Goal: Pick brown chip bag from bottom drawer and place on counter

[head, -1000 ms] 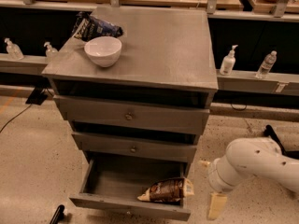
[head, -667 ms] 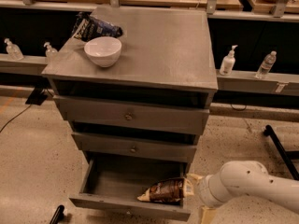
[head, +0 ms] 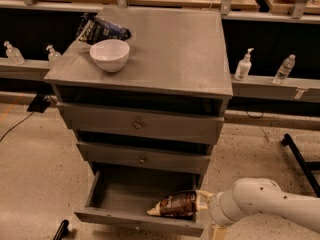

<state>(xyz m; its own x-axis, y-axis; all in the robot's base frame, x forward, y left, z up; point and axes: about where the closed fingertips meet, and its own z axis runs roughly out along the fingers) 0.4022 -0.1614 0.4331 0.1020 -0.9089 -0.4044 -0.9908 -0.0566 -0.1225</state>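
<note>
The brown chip bag (head: 176, 204) lies on its side in the front right part of the open bottom drawer (head: 118, 192), its cream ends pointing left and right. The white arm (head: 260, 203) reaches in from the lower right. My gripper (head: 217, 229) is at the drawer's front right corner, just right of the bag's right end and partly cut off by the bottom edge of the camera view. The counter (head: 175, 44) is the grey metal top of the cabinet.
A white bowl (head: 109, 54) and a dark blue-black bag (head: 100, 30) sit on the counter's left rear. The two upper drawers (head: 137, 125) are shut. Bottles (head: 243, 65) stand on ledges beside the cabinet. A black bar (head: 300, 159) lies on the floor at right.
The arm has moved left and down toward the drawer's front right corner, closer to the brown chip bag. The bag has not moved.
</note>
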